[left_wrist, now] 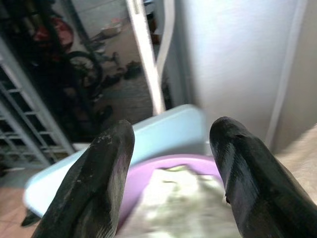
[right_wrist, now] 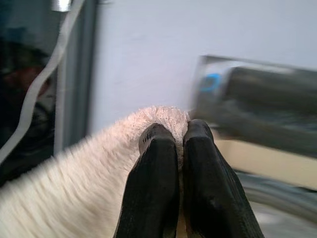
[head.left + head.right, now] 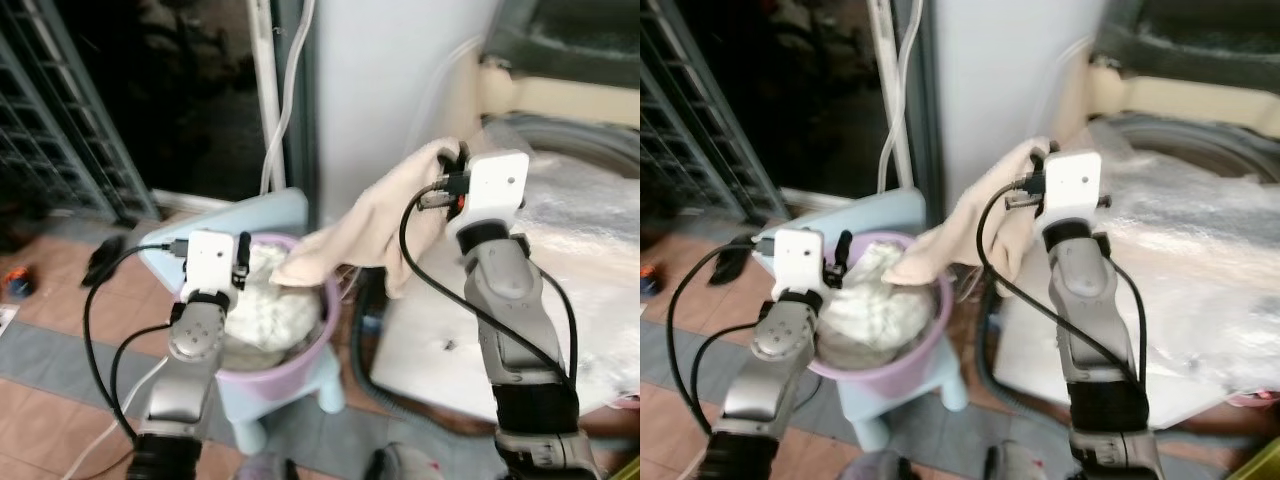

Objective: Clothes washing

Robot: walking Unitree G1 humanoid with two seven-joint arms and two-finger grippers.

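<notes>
No readable writing. Right gripper fingers pinch beige towel; left gripper fingers spread above purple basin.

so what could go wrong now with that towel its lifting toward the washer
The right gripper pinches only a small fold of the cream towel, so the towel could slip free. The towel's lower end still trails onto the purple basin, so it may drag the other laundry out or tip the basin off the pale blue stool. The left gripper is open over the basin, holding nothing to steady it.
</notes>
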